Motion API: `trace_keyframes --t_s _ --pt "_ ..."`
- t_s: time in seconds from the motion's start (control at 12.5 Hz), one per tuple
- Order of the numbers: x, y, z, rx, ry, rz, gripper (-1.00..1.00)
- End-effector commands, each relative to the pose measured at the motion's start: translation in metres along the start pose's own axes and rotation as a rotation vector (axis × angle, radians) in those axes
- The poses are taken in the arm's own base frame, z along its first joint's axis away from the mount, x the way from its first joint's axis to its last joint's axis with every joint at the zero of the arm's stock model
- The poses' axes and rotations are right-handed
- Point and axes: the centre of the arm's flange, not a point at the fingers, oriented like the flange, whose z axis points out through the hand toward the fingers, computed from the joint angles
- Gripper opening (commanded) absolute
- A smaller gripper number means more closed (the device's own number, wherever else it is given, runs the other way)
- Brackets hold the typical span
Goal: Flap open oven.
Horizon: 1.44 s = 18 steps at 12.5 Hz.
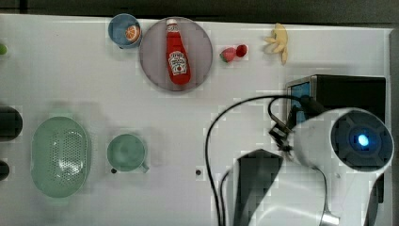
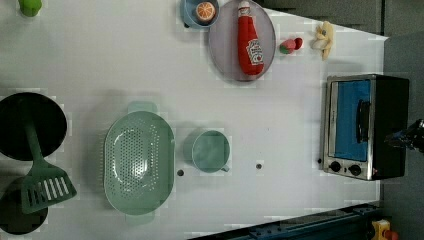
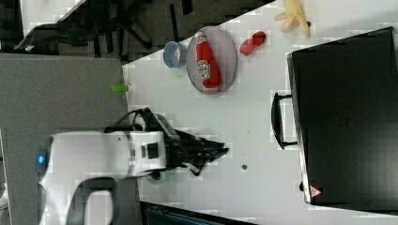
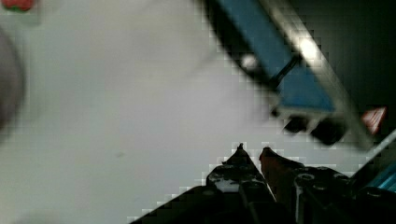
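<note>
The oven (image 2: 387,125) stands at the left view's right, black on top with a steel front. Its blue glass door (image 2: 352,120) sits flush in the frame, and the bar handle (image 3: 277,119) sticks out in front of it. In the wrist view the blue door (image 4: 275,60) and black knobs (image 4: 317,128) lie beyond my fingertips (image 4: 240,148). My gripper (image 3: 223,151) hangs over the table in front of the oven, apart from the handle. It is shut with nothing in it. In the top view my arm covers much of the oven (image 1: 350,92).
A grey plate (image 1: 153,61) holds a ketchup bottle (image 1: 177,54), beside a blue bowl (image 1: 120,28) with an orange slice. A strawberry (image 1: 229,54) and a banana (image 1: 278,40) lie behind the oven. A green colander (image 1: 60,155) and green cup (image 1: 126,152) stand at the top view's left.
</note>
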Motion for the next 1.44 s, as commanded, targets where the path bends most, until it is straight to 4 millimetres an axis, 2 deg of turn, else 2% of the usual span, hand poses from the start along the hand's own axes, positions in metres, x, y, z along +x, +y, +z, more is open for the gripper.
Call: trace_keyframes --t_s 0.08,0.32,0.48,0.8,1.2,1.44 --pt "0.005 0.016 0.027 0.015 0.029 -0.285 -0.65" --pt "0.019 0.031 0.055 0.012 0.050 -0.487 -0.65" --pt "0.032 0.033 0.068 0.001 0.097 -0.580 -0.65" --pt "0.053 0.032 0.100 -0.028 0.158 -0.576 -0.65" --pt "0.060 0.022 0.138 -0.056 0.129 -0.591 -0.65" --pt "0.058 0.006 0.152 -0.064 0.122 -0.610 -0.65"
